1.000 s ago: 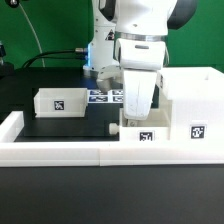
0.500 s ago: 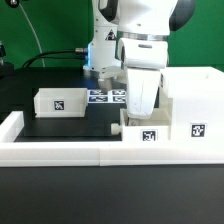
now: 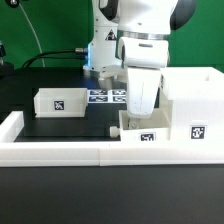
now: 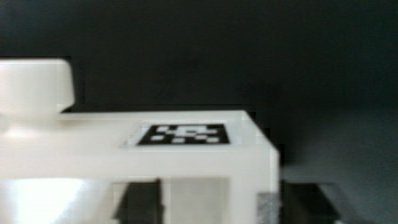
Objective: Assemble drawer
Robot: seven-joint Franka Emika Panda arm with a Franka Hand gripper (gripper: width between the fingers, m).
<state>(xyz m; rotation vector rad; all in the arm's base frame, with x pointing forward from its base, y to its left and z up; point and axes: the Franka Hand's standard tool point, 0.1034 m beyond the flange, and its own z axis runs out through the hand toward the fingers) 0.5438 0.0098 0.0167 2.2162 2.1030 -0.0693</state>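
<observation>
We found the drawer in three pieces on the black table (image 3: 30,85). The tall housing (image 3: 190,95) stood upright at the exterior view's right, hard by the low white border wall (image 3: 60,150) along the front, and its tagged face was turned toward the camera. Its depth seemed to run back from that wall, though we could not judge its long axis with certainty. One small tray (image 3: 147,137) sat just beside the housing on the exterior view's left, also against the border wall, with its tagged face toward the camera. The arm covered part of this tray, so we could not tell which way its long axis ran. The gripper (image 3: 135,118) hung straight down over this tray, with its fingers reaching to the tray's rim or inside it. The fingers were partly spread, but we could not tell whether they pressed on a wall. The wrist view gave a blurred white surface with a marker tag (image 4: 185,134) close below the camera. The second tray (image 3: 58,101) lay well apart at the exterior view's left. It lay lengthwise across the view, with its tag facing the camera. The marker board (image 3: 105,96) lay flat between that tray and the arm.
</observation>
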